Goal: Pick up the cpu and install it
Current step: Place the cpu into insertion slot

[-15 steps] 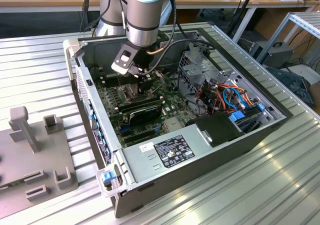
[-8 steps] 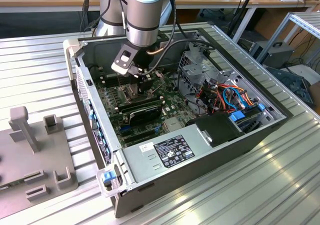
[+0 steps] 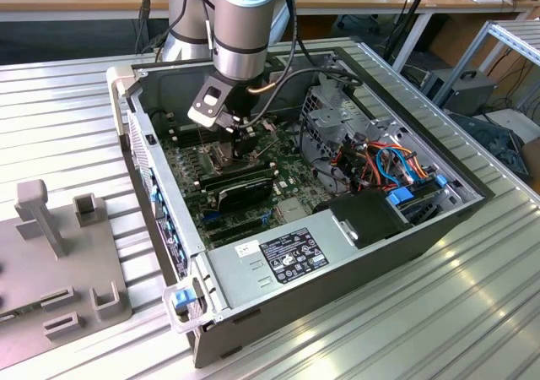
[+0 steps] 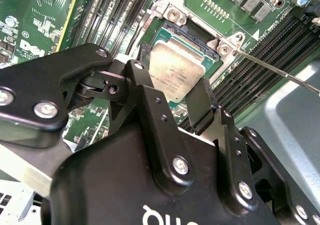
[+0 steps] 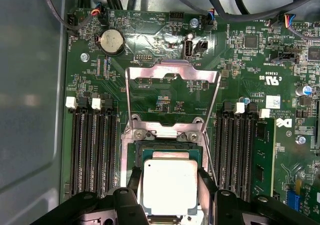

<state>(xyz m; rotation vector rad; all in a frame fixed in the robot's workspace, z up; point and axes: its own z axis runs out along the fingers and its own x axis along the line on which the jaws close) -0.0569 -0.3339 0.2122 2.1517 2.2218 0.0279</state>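
We have the exterior view standing off the arm, high and to one side. It looks down at an angle across the ribbed aluminium surface (image 3: 439,312) and takes in the whole open grey metal computer case (image 3: 337,291), with the silver-grey robot arm (image 3: 245,25) reaching in.

Our first wrist view faces almost straight down, close over the green motherboard (image 5: 240,60). Our second wrist view sits nearer still and looks slantwise past the black gripper (image 4: 172,85).

Both wrist views share the thin silver-grey square cpu (image 5: 169,185) (image 4: 177,72) and the long black memory slots (image 5: 95,150) (image 4: 260,60) beside it. All three views share the motherboard.
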